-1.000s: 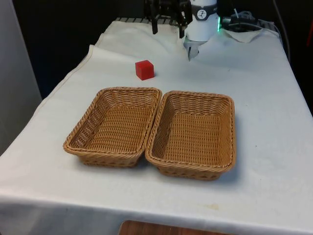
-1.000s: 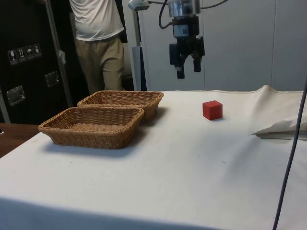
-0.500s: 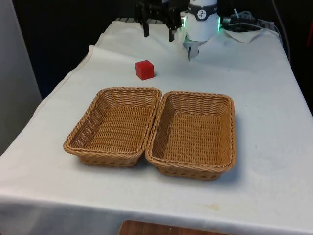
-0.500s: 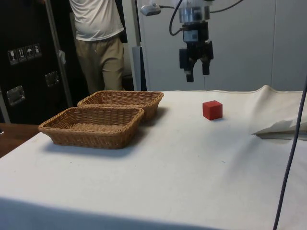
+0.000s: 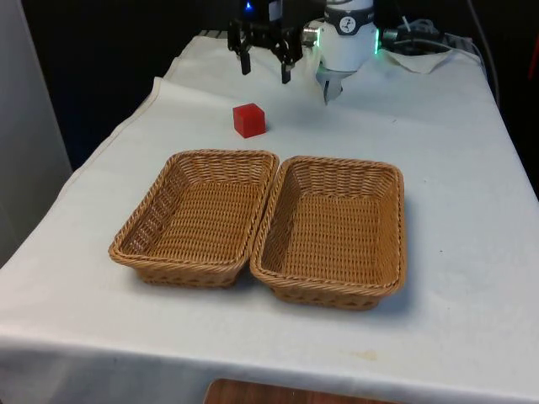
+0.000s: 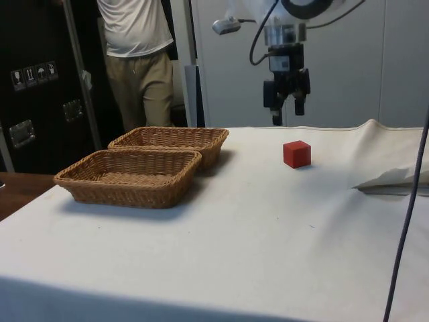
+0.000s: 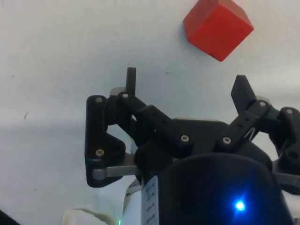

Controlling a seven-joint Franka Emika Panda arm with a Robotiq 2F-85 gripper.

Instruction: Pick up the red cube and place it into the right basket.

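Right now the end effector hangs above the desk with its two fingers spread apart and nothing between them — a stance that reads as lining up for a grab from above. In the side view the end effector sits high, above the red cube and a touch to its basket side, clearly not touching it. From the wrist, the red cube lies just beyond the fingertips, off-centre toward one finger, so I'd judge a small sideways correction is needed before any descent.

The red cube rests flat on the white cloth, near the far rim of the two baskets but apart from both. Those wicker baskets sit side by side, rims touching — the left basket and the right basket — and both are empty. The right one, the target, lies on the front view's right, so the carry will have to cross diagonally from where the cube waits.

A person stands behind the baskets in the side view, well clear of the arm.
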